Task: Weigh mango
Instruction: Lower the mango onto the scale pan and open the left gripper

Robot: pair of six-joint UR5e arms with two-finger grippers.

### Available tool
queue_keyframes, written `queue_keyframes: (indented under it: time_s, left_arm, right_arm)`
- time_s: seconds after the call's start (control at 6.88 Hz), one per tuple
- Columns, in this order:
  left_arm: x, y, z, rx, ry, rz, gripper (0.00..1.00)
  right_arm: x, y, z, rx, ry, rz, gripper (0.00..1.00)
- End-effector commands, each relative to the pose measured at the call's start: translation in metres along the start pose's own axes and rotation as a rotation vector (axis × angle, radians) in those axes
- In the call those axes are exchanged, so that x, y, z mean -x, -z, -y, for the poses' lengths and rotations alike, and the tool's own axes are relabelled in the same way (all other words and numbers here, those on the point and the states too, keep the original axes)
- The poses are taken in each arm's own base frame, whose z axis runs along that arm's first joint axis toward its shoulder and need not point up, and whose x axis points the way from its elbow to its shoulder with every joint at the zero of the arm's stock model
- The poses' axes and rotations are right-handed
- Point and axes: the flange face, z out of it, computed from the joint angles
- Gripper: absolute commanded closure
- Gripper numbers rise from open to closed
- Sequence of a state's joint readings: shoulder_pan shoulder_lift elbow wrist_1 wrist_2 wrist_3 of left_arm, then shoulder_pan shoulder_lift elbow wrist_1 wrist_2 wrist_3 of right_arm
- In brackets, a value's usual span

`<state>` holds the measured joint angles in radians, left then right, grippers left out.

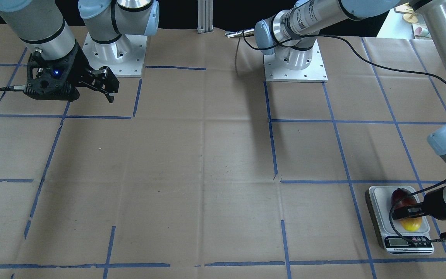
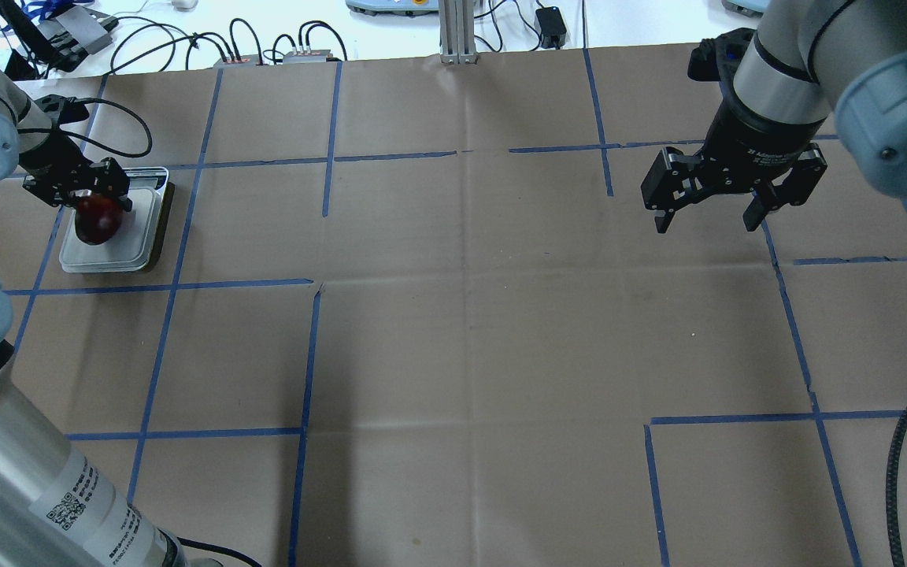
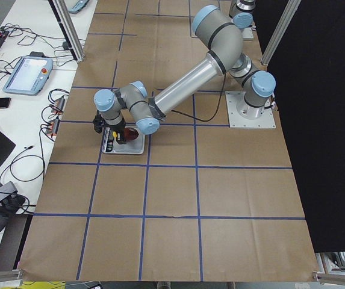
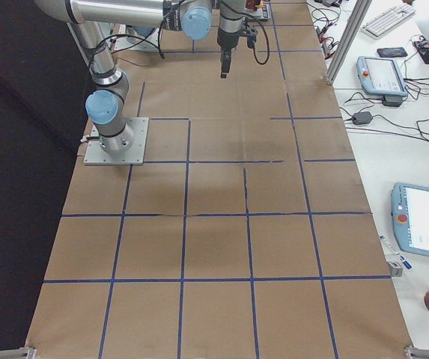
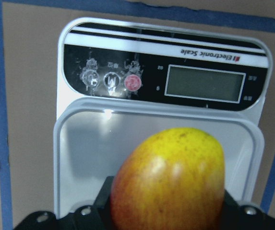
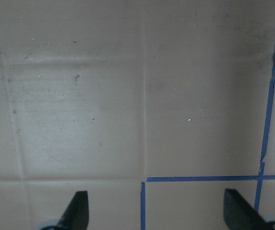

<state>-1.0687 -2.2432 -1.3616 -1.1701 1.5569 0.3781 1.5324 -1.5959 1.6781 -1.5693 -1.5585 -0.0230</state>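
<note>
— How much room is there to move?

— Plenty. Near the robot's bases the right gripper hangs over the brown paper table, its jaws spread wide with nothing between them. From there a broad stretch of paper, crossed by blue tape lines, runs out to the far left, so the two grippers are well apart.

— And the mango?

— The mango is out there on the far left, over the white platform of a kitchen scale. The scale is set in from the table's far edge, with tape lines close on both sides. The left gripper is opening around the mango's middle. I can't tell whether the fruit's full weight is on the platform.

— What does it look like?

— It's glossy and oval. The end toward the robot is dark red, and it shades through orange to yellow at the end toward the scale's display. I can't read any figures on that panel.

— Anything in the way?

— A black cable from the left wrist loops down beside the mango and trails across the display end of the scale.
</note>
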Motion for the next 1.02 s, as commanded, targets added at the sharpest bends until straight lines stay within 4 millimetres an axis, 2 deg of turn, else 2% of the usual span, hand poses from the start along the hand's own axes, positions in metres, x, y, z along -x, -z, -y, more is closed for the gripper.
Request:
queue_keyframes:
  time_s: [0.0, 0.15, 0.29, 0.44, 0.58, 0.73, 0.87]
  left_arm:
    - [-0.003, 0.038, -0.006, -0.061, 0.015, 0.022, 0.01]
    - [-0.01, 0.081, -0.018, -0.099, 0.016, 0.043, 0.0]
    - [-0.025, 0.129, -0.041, -0.076, 0.053, 0.033, 0.0]
    - [-0.071, 0.168, -0.063, -0.067, 0.1, 0.022, 0.0]
    - [-0.143, 0.2, -0.083, -0.078, 0.137, 0.025, 0.0]
    - [-0.209, 0.222, -0.106, -0.077, 0.123, 0.025, 0.0]
    - [-0.259, 0.232, -0.128, -0.077, 0.138, 0.022, 0.0]
  right_arm:
    - [0.0, 0.0, 0.0, 0.001, 0.0, 0.0, 0.0]
    - [0.0, 0.0, 0.0, 0.001, 0.0, 0.0, 0.0]
    - [0.0, 0.0, 0.0, 0.001, 0.0, 0.0, 0.0]
    - [0.0, 0.0, 0.0, -0.001, 0.0, 0.0, 0.0]
    - [0.0, 0.0, 0.0, -0.001, 0.0, 0.0, 0.0]
    - [0.0, 0.0, 0.0, 0.001, 0.0, 0.0, 0.0]
    - [0.0, 0.0, 0.0, 0.001, 0.0, 0.0, 0.0]
